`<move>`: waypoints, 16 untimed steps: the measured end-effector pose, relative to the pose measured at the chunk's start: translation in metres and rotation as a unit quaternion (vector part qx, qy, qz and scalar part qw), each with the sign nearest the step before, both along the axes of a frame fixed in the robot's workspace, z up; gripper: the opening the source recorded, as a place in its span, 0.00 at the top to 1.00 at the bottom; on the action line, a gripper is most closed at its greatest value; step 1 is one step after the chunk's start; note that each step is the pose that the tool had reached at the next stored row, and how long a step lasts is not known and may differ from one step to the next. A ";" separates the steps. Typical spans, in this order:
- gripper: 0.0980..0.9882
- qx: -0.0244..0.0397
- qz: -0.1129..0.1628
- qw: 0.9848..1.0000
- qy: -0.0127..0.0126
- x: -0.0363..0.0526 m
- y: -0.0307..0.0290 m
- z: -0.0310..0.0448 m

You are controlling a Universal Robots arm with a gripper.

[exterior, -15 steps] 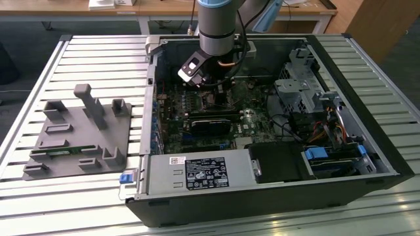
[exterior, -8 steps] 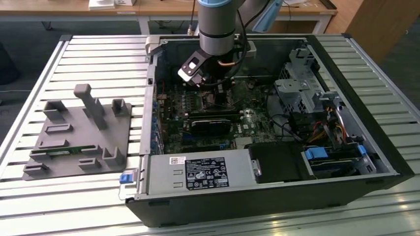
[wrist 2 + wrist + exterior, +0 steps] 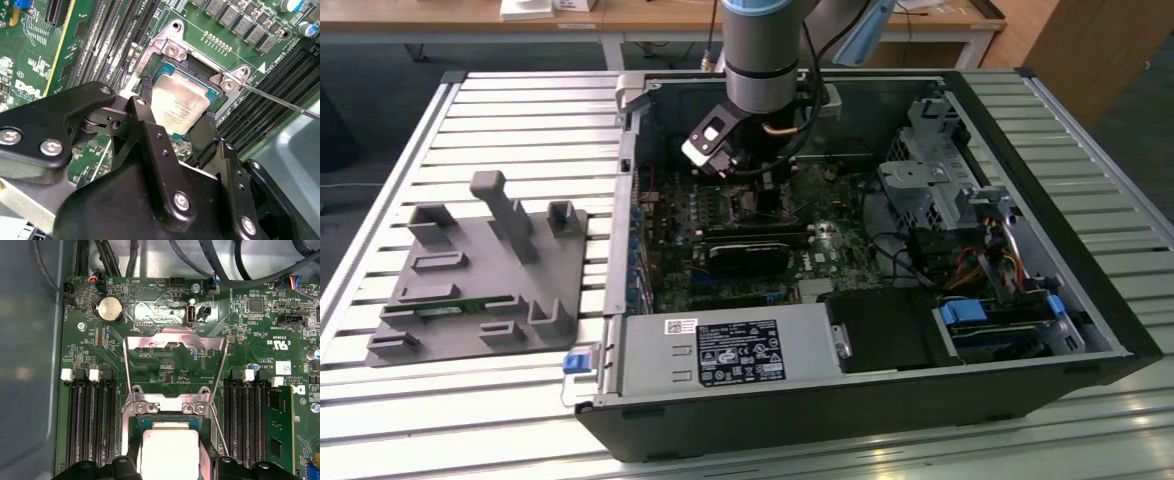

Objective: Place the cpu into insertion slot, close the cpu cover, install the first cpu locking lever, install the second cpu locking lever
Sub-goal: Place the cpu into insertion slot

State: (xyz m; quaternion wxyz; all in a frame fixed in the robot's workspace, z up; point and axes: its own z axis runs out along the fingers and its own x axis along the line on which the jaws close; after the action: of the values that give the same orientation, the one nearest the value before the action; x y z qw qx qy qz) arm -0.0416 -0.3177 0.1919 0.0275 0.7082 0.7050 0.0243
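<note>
On the exterior view's left a grey fixture [image 3: 480, 270] is sitting on the slatted counter [image 3: 520, 110], and moving right, the arm [image 3: 761, 50] is reaching down into the open computer case [image 3: 854, 420]. In the second wrist view the gripper [image 3: 177, 111] is clamping the cpu [image 3: 182, 97] by two opposite edges, holding it right at the insertion slot [image 3: 199, 63], though whether it is fully seated I cannot tell. In the first wrist view the cpu cover [image 3: 150, 343] is standing swung open beyond the slot, green motherboard [image 3: 250, 330] showing through its window, and a thin wire lever [image 3: 218, 427] is lying beside the socket.
</note>
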 end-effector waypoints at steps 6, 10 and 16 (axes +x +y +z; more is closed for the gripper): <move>0.50 0.000 0.000 1.000 0.000 0.0001 0.0001 -0.0003; 0.49 0.000 0.000 1.000 0.000 0.0002 0.0002 -0.0006; 0.42 0.000 0.000 1.000 0.000 0.0001 0.0002 -0.0005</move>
State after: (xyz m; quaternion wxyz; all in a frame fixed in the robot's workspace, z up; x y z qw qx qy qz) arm -0.0415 -0.3176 0.1914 0.0274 0.7081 0.7051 0.0245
